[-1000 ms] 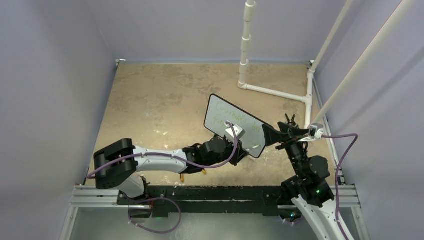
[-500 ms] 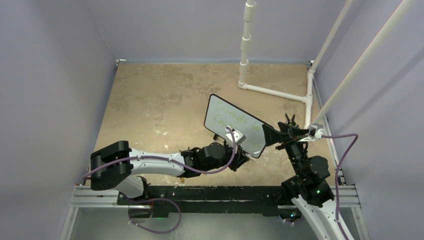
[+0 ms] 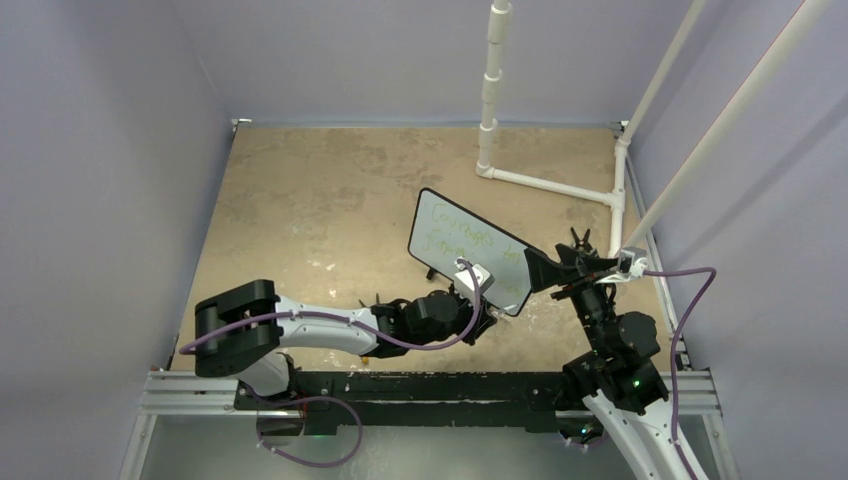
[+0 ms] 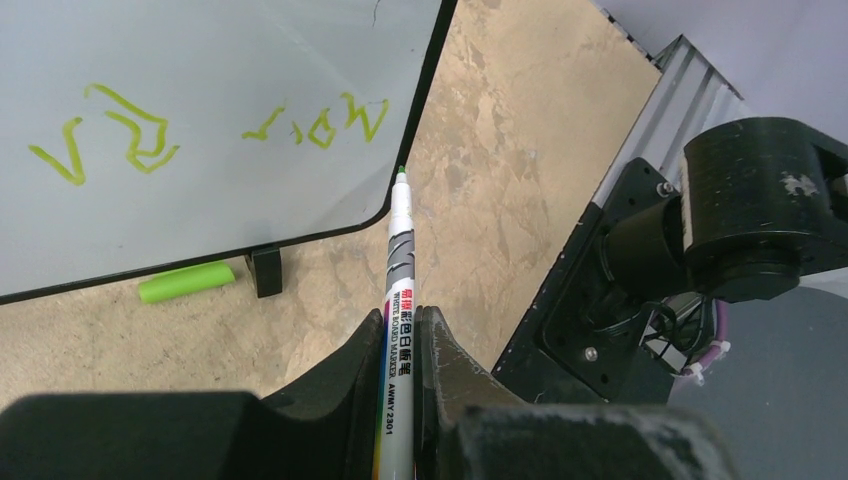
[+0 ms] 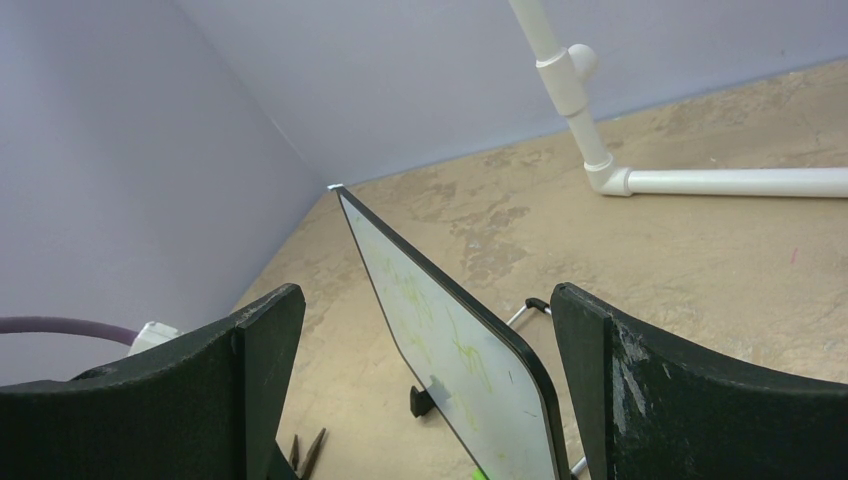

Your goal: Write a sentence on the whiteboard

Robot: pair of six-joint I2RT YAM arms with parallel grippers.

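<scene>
The whiteboard stands tilted on the table, its black frame and one foot showing in the left wrist view. The sentence is two rows of green scrawl, also seen in the left wrist view and right wrist view. My left gripper is shut on a white marker. The marker's green tip sits at the board's lower right corner frame; I cannot tell if it touches. My right gripper is open and empty, its fingers on either side of the board's right end, apart from it.
A green marker cap lies under the board's lower edge. Pliers lie on the table near the left arm. A white pipe frame stands at the back right. A metal rail runs along the near edge.
My left gripper with the marker has shifted slightly down and right, toward the board's lower right corner. The board and the right arm have not moved.
</scene>
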